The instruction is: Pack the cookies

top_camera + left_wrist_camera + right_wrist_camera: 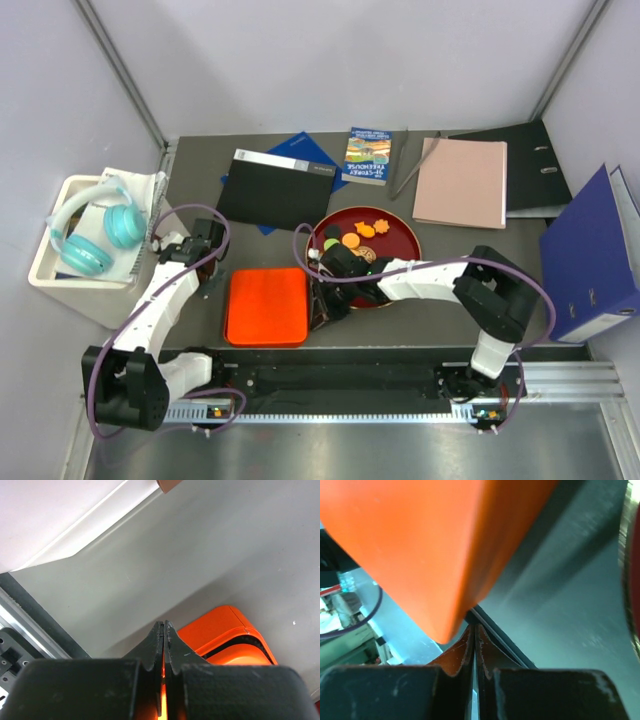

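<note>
The cookies (365, 229) lie on a round red plate (402, 226): orange flower shapes, an orange disc (352, 240) and a green disc (331, 243) show, while others are hidden under my right arm. An orange box (267, 306) with its lid down sits left of the plate. My left gripper (217, 284) is shut and empty beside the box's left edge; the left wrist view has its tips (164, 625) together, with the orange box (225, 635) just beyond. My right gripper (322, 310) is shut and empty at the box's right edge, its tips (474, 627) right beside the orange box (435, 545).
A white bin (48, 270) holding teal headphones (95, 235) stands at the far left. Along the back lie a black folder (272, 188), a book (367, 155), a pink folder (462, 183) and a black binder (530, 160). A blue binder (590, 255) stands at the right.
</note>
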